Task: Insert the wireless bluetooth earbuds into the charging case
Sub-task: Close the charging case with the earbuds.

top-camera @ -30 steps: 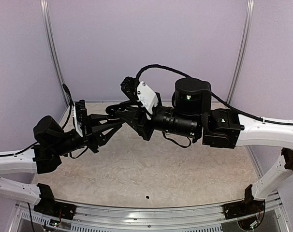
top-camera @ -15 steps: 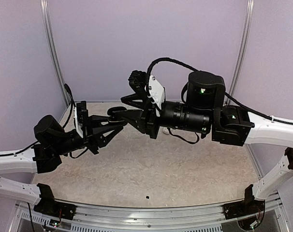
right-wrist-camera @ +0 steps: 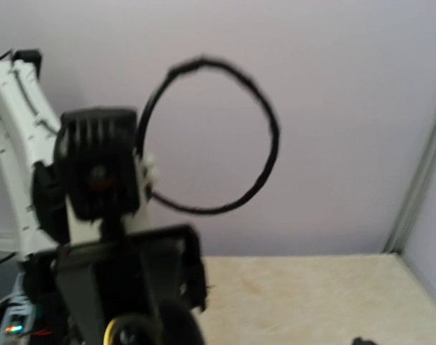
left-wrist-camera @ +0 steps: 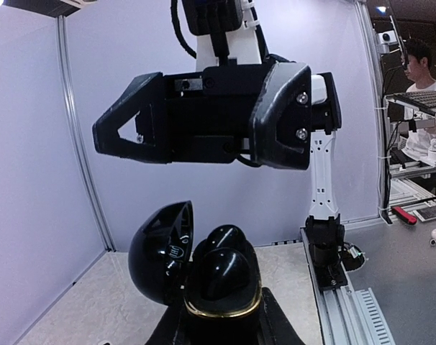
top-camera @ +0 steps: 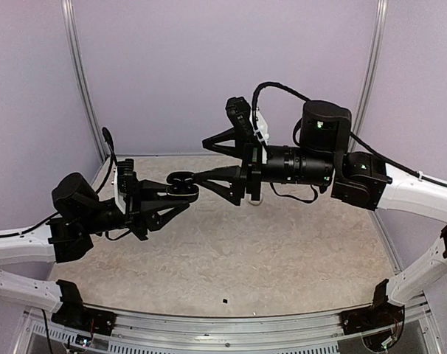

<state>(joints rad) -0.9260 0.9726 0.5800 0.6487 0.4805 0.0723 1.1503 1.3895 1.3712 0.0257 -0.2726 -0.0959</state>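
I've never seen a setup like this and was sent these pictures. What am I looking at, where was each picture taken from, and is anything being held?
These are two robot arms bolted at the near edge of a table, each ending in a two-finger gripper. The wide picture comes from a fixed camera above and behind them. The other two come from small cameras on the wrists. The left gripper is shut on a black case, held in the air with its lid open. The right gripper hangs close to it, open and empty. Glossy black rounded shapes sit in the case; I cannot tell whether they are earbuds. Near the table's front lies a tiny dark speck, too small to identify.
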